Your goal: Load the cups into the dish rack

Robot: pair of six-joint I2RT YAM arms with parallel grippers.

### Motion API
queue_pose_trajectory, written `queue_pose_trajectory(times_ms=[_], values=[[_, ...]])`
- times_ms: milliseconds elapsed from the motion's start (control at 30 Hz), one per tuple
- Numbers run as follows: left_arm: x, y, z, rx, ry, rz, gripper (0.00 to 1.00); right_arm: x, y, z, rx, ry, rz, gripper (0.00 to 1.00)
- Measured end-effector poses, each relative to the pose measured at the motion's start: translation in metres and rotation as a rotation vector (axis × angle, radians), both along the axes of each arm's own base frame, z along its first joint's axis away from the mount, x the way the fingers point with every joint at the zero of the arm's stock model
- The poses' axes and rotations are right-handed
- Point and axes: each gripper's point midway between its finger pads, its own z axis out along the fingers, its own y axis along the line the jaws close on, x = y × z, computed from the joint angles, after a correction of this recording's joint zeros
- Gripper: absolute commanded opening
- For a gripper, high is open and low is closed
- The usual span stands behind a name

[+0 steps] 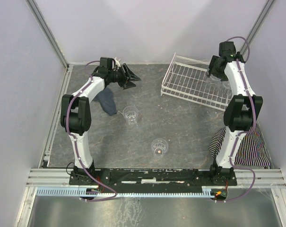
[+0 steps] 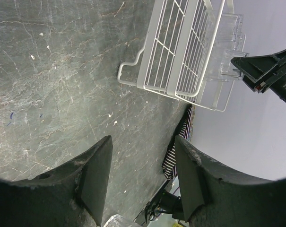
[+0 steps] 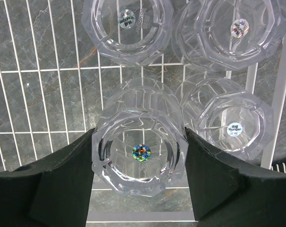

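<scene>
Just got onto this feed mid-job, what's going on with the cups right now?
The right gripper is over the dish rack, closed on one cup whose base faces the wrist camera. Three other cups already sit in the rack. Two cups are left standing on the table. The left gripper is open and empty, to the left of the rack.
</scene>
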Motion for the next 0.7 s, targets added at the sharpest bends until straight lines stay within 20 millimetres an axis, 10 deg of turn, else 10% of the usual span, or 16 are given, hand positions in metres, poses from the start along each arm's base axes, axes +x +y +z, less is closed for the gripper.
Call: queue_pose_trajectory(times_ms=[700], values=[[0.0,0.0,0.0,0.0,0.0,0.0,0.62,0.004,0.003,-0.009,0.025,0.004,0.014,0.06]])
